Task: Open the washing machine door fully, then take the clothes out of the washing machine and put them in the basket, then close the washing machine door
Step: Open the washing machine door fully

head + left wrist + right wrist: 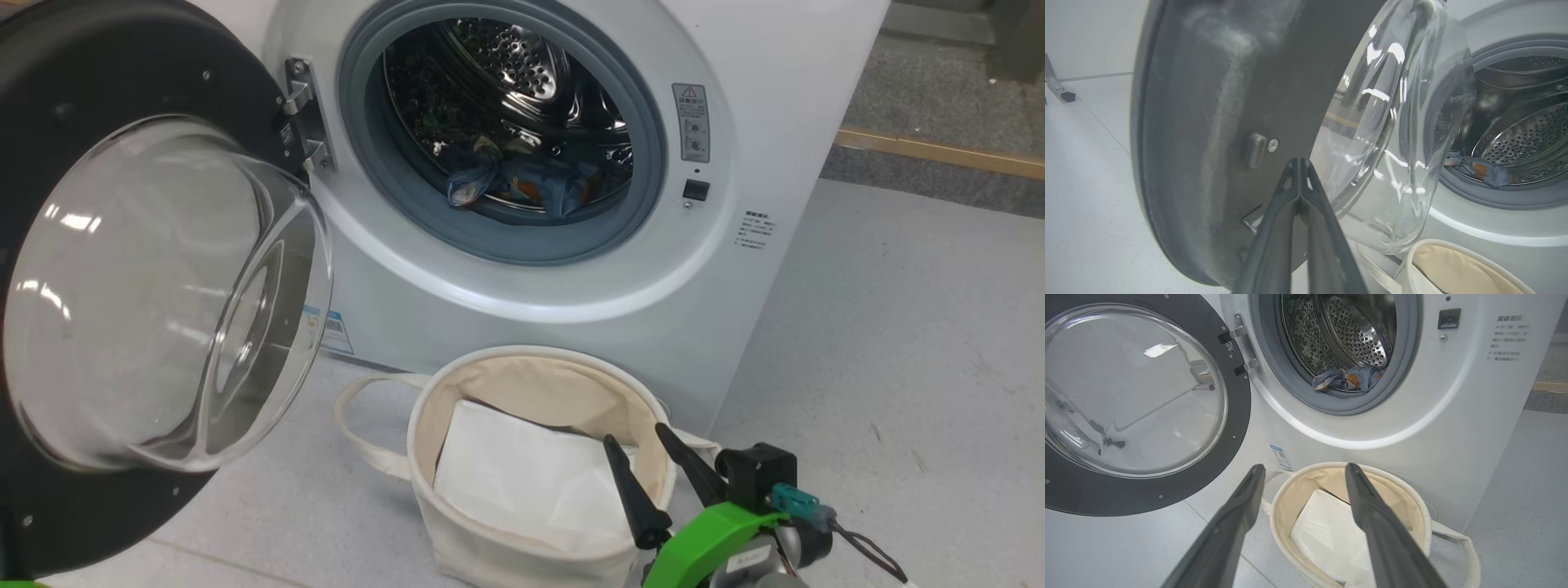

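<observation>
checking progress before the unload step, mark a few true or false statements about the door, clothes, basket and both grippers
1. The washing machine door stands open. True.
2. The clothes lie in the basket. False: they lie in the drum near its front lip; the basket holds a white liner sheet.
3. The right gripper is open and holds nothing. True.
4. The left gripper is open wide. False: its fingers are shut together, close to the door's dark rim.
5. The basket stands on the floor in front of the washing machine. True.
</observation>
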